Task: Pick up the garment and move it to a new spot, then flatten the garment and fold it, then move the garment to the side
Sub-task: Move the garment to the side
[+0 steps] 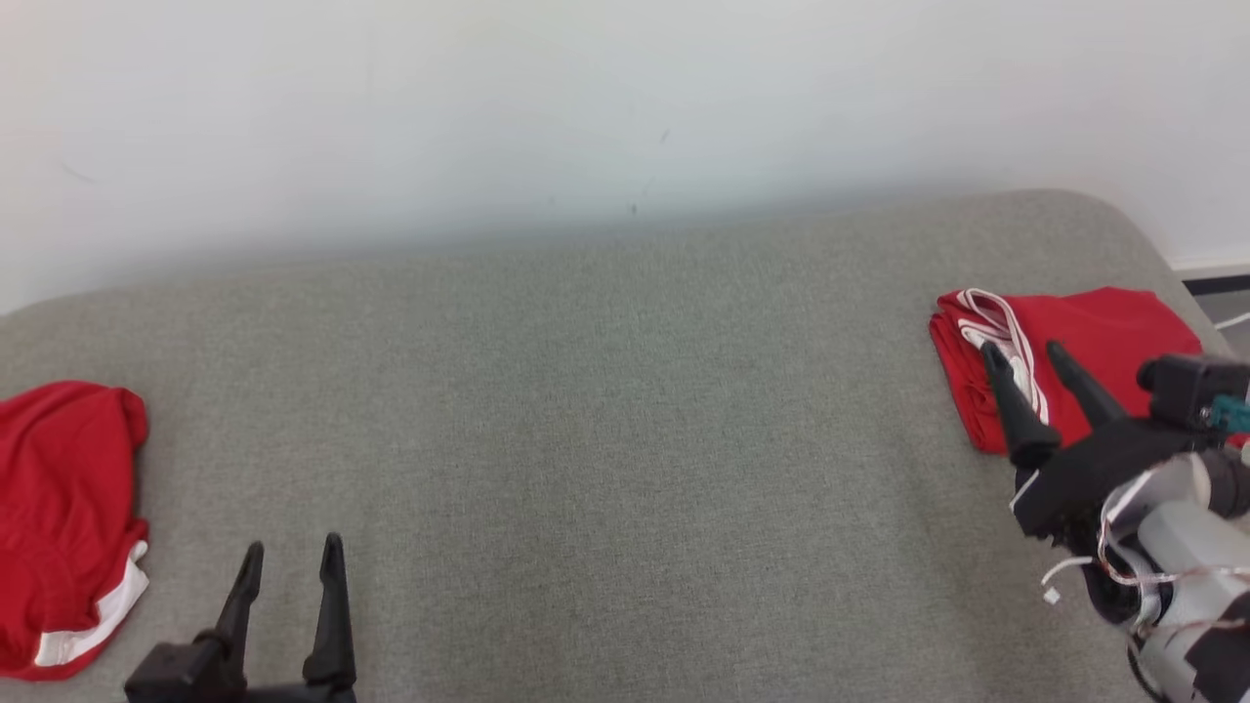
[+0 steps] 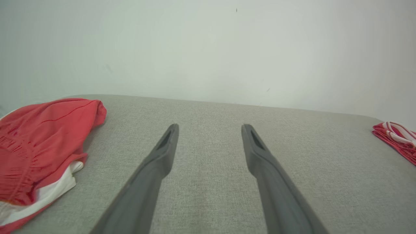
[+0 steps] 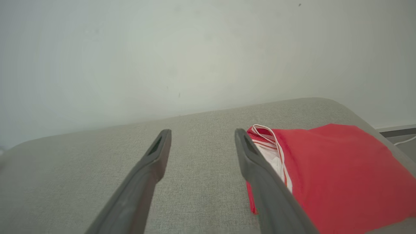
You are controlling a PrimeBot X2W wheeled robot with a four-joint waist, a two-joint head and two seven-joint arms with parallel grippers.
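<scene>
A folded red garment [image 1: 1104, 332] with white stripes lies flat near the right end of the grey cushion [image 1: 625, 410]. My right gripper [image 1: 1023, 353] is open at that garment's left edge. In the right wrist view the right gripper [image 3: 201, 133] has bare fabric between its fingers, and the folded garment [image 3: 341, 172] lies just beside its right finger. A second red garment [image 1: 59, 488] with white trim lies crumpled at the left end. My left gripper [image 1: 293, 552] stands open near the front, right of that heap [image 2: 42, 136], holding nothing.
A pale wall [image 1: 625, 98] rises right behind the cushion. The cushion's rounded right corner drops to a floor strip with a dark skirting and a white cable [image 1: 1232, 320]. A wide stretch of grey fabric separates the two garments.
</scene>
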